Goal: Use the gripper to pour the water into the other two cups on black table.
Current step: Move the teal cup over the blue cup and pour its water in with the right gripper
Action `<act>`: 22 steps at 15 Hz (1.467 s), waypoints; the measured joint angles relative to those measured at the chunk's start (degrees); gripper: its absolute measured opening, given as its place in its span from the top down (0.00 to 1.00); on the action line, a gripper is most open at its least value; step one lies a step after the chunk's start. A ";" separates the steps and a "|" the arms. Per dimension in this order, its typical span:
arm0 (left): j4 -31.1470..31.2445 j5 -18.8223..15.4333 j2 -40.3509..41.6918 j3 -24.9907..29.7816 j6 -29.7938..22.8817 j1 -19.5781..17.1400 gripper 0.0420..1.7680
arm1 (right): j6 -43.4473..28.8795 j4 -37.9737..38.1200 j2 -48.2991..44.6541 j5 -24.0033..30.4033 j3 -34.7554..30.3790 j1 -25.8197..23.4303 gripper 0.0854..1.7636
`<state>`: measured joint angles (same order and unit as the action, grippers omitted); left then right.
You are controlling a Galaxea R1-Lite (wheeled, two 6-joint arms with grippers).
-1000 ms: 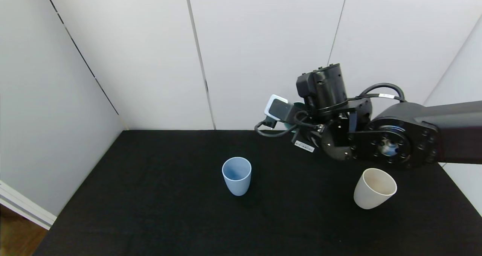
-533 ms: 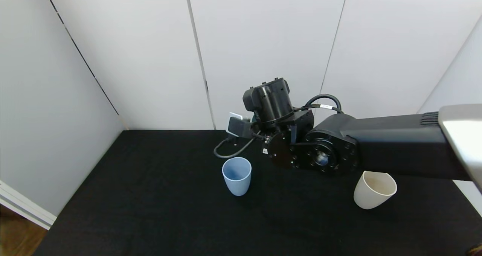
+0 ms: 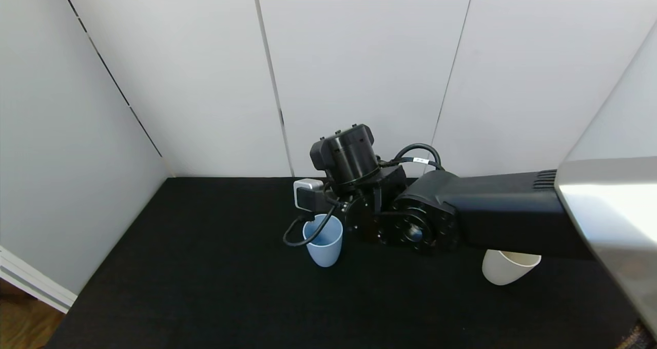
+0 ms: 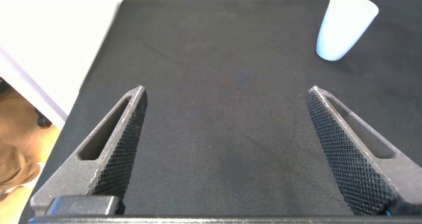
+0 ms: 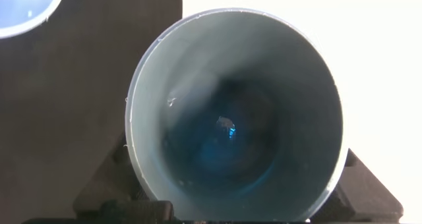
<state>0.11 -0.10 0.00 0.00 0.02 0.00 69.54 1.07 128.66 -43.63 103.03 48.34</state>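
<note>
My right arm reaches in from the right, and its wrist point(image 3: 349, 159) hangs just behind and above the light blue cup point(image 3: 322, 242) on the black table point(image 3: 205, 287). In the head view the wrist hides its fingers. In the right wrist view, my right gripper point(image 5: 237, 188) is shut on a teal-green cup point(image 5: 290, 66). Water point(image 5: 227, 125) glints at that cup's bottom, and the light blue cup's rim point(image 5: 20, 13) shows close beside it. The arm partly covers the cream cup point(image 3: 505, 269). My left gripper point(image 4: 227, 92) is open and empty, high over the table.
White wall panels close the table at the back and left. The table's left edge point(image 4: 99, 66) drops to a wooden floor point(image 3: 20, 328). The light blue cup point(image 4: 344, 26) stands far from the left gripper. My right forearm point(image 3: 503, 215) spans the right half of the table.
My right arm has swung left and down with the teal-green cup, from near the cream cup to just over the light blue cup. Both cups on the table stayed put.
</note>
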 joint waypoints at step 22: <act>0.00 0.00 0.00 0.00 -0.02 0.00 0.03 | 30.03 -15.74 8.14 -4.90 6.47 -0.60 0.33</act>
<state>0.11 -0.10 0.00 0.00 0.00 0.00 99.56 -14.67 136.80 -48.53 109.51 47.74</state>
